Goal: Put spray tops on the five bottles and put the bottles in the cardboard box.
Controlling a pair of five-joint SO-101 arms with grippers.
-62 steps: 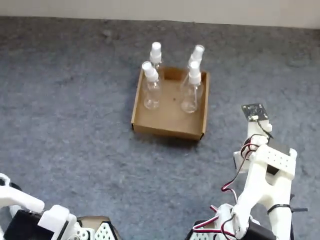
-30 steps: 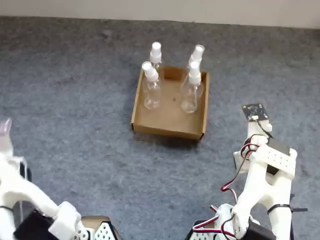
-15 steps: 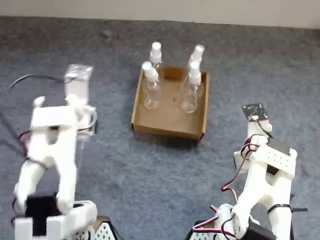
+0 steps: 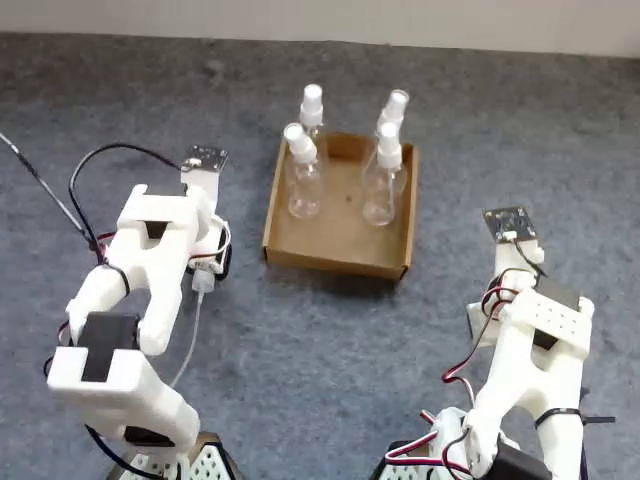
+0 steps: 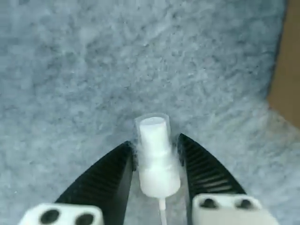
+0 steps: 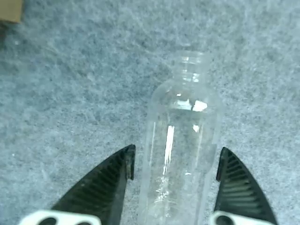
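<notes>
My left gripper (image 5: 155, 143) is shut on a white spray top (image 5: 156, 161) with a clear cap, held over the carpet. In the high view this gripper (image 4: 208, 262) is just left of the cardboard box (image 4: 338, 252), and the top's thin tube (image 4: 191, 330) hangs below it. My right gripper (image 6: 176, 151) is open around a clear bottle (image 6: 183, 140) with a bare open neck between its fingers. The right arm (image 4: 530, 330) stands right of the box. Two capped bottles (image 4: 303, 185) (image 4: 380, 185) stand in the box. Two more capped bottles (image 4: 312, 108) (image 4: 394, 108) stand at its far edge.
Grey carpet (image 4: 120, 100) covers the whole table. A corner of the box (image 5: 289, 61) shows beside the left gripper in the left wrist view. A black cable (image 4: 90, 170) loops from the left arm. A pale wall runs along the far edge.
The left arm rose from the lower left corner and swung forward and right to the box's left side, carrying the spray top. The right arm and the capped bottles stayed still.
</notes>
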